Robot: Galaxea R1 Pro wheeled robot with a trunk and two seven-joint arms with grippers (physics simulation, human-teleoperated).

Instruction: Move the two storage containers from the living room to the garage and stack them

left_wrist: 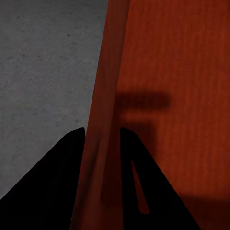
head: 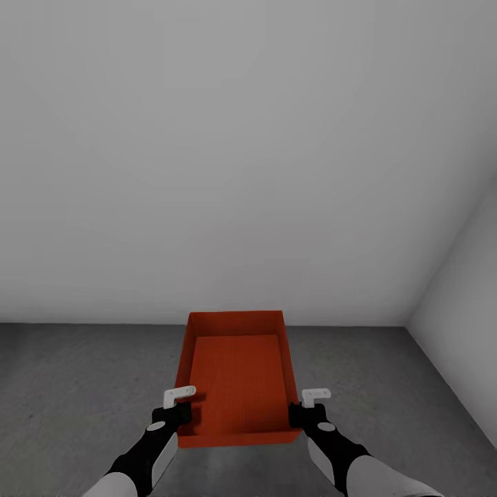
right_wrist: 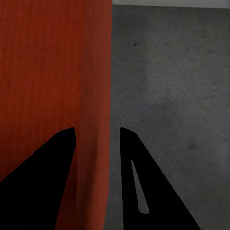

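Orange-red storage container, open-topped, carried level above dark grey garage floor; left gripper fingers pinching one side wall, right gripper fingers pinching the opposite wall, presumably for balance; pale grey wall ahead.

Head cam looks down-forward at box and floor; wrist cams sit close against opposite box walls.

A pale grey wall fills the space ahead and meets a second pale wall at a corner on the right. Below lies a dark grey, rough, concrete-like floor, evenly lit.
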